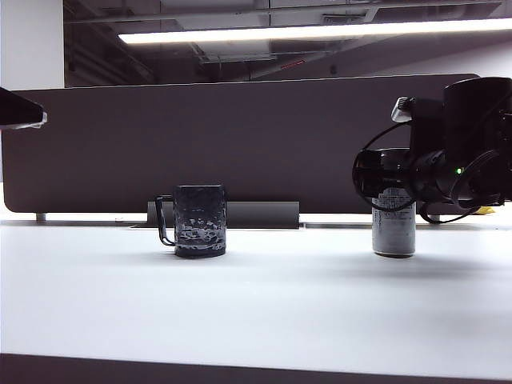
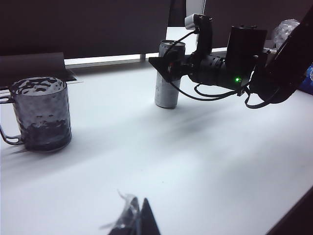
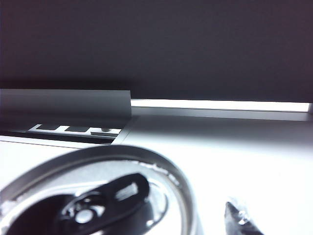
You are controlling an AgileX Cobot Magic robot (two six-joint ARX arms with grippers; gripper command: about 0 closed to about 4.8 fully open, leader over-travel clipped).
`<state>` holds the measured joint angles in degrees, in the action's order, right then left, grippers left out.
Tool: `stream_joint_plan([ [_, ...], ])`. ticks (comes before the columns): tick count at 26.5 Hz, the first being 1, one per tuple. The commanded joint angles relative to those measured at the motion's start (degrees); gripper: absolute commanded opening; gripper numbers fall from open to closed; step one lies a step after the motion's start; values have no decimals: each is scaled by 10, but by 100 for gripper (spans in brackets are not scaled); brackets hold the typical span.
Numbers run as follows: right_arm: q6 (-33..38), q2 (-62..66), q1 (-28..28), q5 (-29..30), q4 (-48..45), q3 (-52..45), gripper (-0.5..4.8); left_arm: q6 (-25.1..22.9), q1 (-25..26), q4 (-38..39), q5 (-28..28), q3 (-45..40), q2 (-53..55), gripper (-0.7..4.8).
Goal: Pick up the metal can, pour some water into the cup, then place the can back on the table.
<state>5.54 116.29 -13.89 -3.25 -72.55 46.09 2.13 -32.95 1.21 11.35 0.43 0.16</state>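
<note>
The metal can stands upright on the white table, at the right in the exterior view. My right gripper is level with the can's upper half, open, its fingers either side of the can. In the right wrist view the can's lid fills the foreground, and one fingertip stands clear of its rim. The cup, a dark dimpled mug, sits to the left with its handle pointing left. My left gripper hovers over the near table, tips together, far from both.
A dark brown divider panel runs behind the table, with a low grey rail at its foot. The table's dark front edge is near the camera. A small yellow item lies at the far right.
</note>
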Motion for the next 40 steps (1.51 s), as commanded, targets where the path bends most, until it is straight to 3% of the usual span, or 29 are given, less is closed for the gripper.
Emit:
stream_joint_plan([
  [1,2,-1,0,-1,-7,3,479,-2,-1,-4,1,1,1,-5],
  [8,2,-1,0,-1,1,2,479,-2,-1,-4,1,1,1,-5],
  [10,2,-1,0,-1,7,2,413,-2,-1,-4,1,1,1,-5],
  [15,2,-1,0,-1,7,2,410,-2,-1,-4,1,1,1,-5],
  [17,2,-1,0,-1,7,2,321,-2,-1,-4,1,1,1,-5],
  [23,2,-2,0,-1,7,2,318,-2,-1,-4,1,1,1,-5],
  [34,2,-2,0,0,7,2,252,-2,-1,-4,1,1,1,-5],
  [40,2,-2,0,0,7,2,250,-2,-1,-4,1,1,1,-5],
])
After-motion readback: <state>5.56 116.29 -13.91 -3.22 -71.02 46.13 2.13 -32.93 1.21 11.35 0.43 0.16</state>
